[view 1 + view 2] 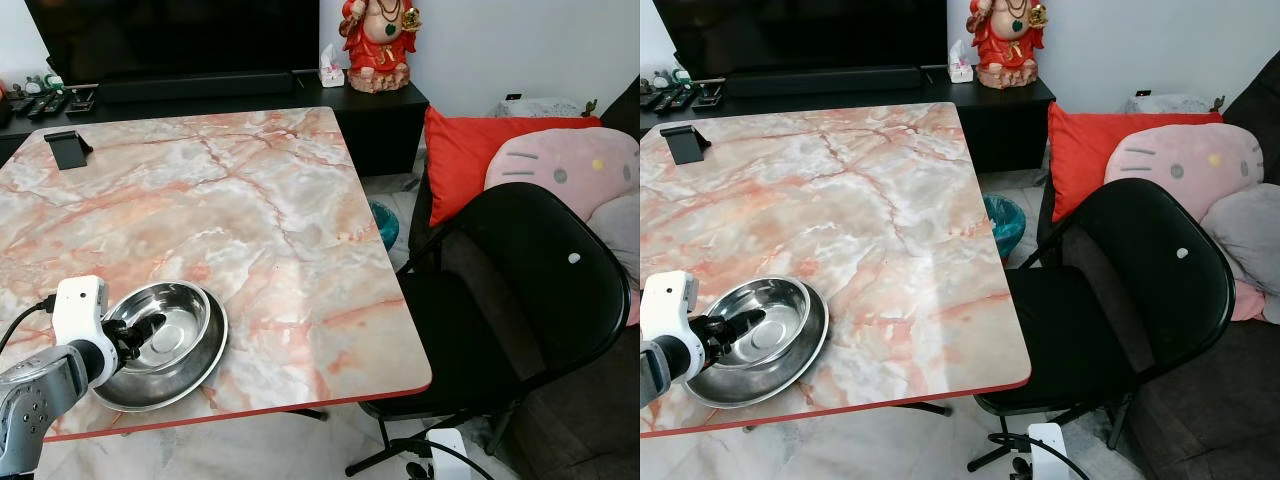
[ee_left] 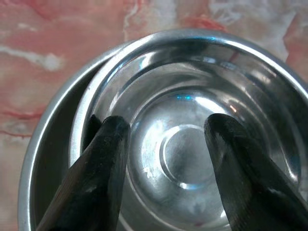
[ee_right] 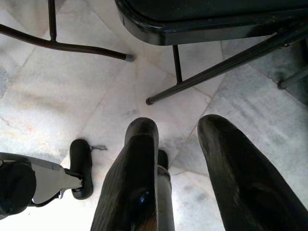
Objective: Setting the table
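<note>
Steel is catching the light at the near left corner of your marble table [image 1: 260, 200]: a small steel bowl [image 1: 165, 325] is sitting inside a wider steel plate [image 1: 205, 365], off-centre, pushed toward the plate's left side so that more of the plate's rim is showing on the right. Both are lying close to the table's front edge. Nothing is lying in the bowl; you are seeing only its shiny bottom with the round stamped ring in the middle. Your left gripper [image 1: 145, 333] is reaching into this bowl from the left, and its two black fingers [image 2: 103, 159] are standing spread apart, with the bowl's bottom showing between them. In the left wrist view, one finger is lying close against the bowl's inner wall, but you cannot tell for sure if it is touching. The fingers are holding nothing. Your right gripper [image 3: 178, 144] is hanging low beside the table, pointing down at the pale tiled floor [image 3: 57, 96], and its fingers are parted too, with nothing between them. Below it the legs of the black folding chair [image 1: 520, 290] are crossing the floor. This chair is standing at the table's right side, and behind it a red cushion [image 1: 480, 150] and a pink plush pillow [image 1: 570, 170] are resting on the sofa.
</note>
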Controlling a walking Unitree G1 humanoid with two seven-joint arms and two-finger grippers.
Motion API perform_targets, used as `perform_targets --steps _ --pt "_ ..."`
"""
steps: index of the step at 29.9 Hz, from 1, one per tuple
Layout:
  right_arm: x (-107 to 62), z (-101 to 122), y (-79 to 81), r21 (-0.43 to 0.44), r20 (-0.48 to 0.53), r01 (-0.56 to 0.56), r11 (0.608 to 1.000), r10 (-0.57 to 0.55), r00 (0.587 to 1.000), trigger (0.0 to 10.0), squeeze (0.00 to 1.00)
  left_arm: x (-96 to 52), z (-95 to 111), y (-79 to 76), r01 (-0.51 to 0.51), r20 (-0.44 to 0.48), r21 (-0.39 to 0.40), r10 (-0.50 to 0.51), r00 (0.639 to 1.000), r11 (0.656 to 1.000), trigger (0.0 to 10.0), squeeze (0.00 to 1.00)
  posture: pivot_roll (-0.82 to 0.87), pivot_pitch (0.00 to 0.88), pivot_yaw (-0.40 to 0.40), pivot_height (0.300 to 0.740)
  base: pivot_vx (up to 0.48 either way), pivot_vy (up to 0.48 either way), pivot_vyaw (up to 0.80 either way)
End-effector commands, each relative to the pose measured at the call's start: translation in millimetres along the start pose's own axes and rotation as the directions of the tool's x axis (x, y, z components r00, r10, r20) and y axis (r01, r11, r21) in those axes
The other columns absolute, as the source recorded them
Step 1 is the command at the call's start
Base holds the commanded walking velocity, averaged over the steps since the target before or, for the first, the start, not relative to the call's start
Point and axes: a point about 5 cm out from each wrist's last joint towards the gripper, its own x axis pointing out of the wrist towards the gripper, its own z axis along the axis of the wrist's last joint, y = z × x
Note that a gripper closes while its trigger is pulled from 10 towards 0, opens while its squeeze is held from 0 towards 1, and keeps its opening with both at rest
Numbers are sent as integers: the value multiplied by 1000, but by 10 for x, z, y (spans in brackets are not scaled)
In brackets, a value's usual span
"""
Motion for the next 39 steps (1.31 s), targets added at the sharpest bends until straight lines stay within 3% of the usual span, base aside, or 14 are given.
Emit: perform_targets --steps 1,4,10,11,13,14,15,17,19,22,26,30,34,39 --pt "1 -6 14 -9 -5 -7 1000 7 1000 10000 0 -55 133 43 -42 45 31 41 998 999 10000 0 -8 0 14 740 0 0 0" --pt "1 -7 14 -8 -4 -7 1000 7 1000 10000 0 -59 169 56 -51 62 22 49 997 998 10000 0 -8 0 13 740 0 0 0" --pt "0 -8 13 -8 -4 -7 1000 7 1000 10000 0 -83 363 -6 -37 211 37 28 977 999 10000 0 -10 0 13 740 0 0 0" --pt "0 -8 12 -7 -4 -6 1000 6 1000 10000 0 -109 471 -19 -48 309 60 28 951 997 10000 0 -10 0 13 740 0 0 0" --pt "0 -8 11 -7 -4 -6 1000 6 1000 10000 0 -142 569 -41 -61 398 67 29 917 996 10000 0 -7 0 11 740 0 0 0" --pt "-1 -11 12 -9 -5 -6 1000 6 1000 10000 0 -168 635 -90 -94 480 128 22 877 987 10000 0 -5 0 10 740 0 0 0" --pt "-1 -11 12 -9 -5 -6 1000 6 1000 10000 0 -173 647 -104 -103 498 146 17 867 984 10000 0 -5 0 10 740 0 0 0" --pt "-2 -19 17 -7 -6 -7 1000 7 1000 10000 0 -140 594 -120 -172 519 195 48 854 966 10000 0 -16 0 11 740 0 0 0" --pt "-2 -21 18 -6 -6 -6 1000 6 1000 10000 0 -133 572 -156 -181 535 216 39 844 960 10000 0 -18 0 11 740 0 0 0" --pt "-6 -33 14 2 -4 3 1000 -3 1000 10000 0 -72 374 -440 -140 599 242 -35 800 960 10000 0 -31 0 14 740 0 0 0" --pt "-8 -38 15 1 -4 4 1000 -4 1000 10000 0 -52 309 -537 -116 612 242 -59 789 963 10000 0 -33 0 14 740 0 0 0" --pt "-13 -43 8 10 8 17 1000 -17 1000 10000 0 5 178 -742 -93 616 331 -140 776 939 10000 0 -43 0 16 740 0 0 0" --pt "-17 -54 4 18 11 29 999 -29 1000 10000 0 32 157 -850 -65 620 376 -199 759 924 10000 0 -45 0 21 740 0 0 0" --pt "-19 -64 7 19 9 32 999 -32 999 10000 0 62 134 -883 -39 610 385 -223 760 922 10000 0 -49 0 22 740 0 0 0"
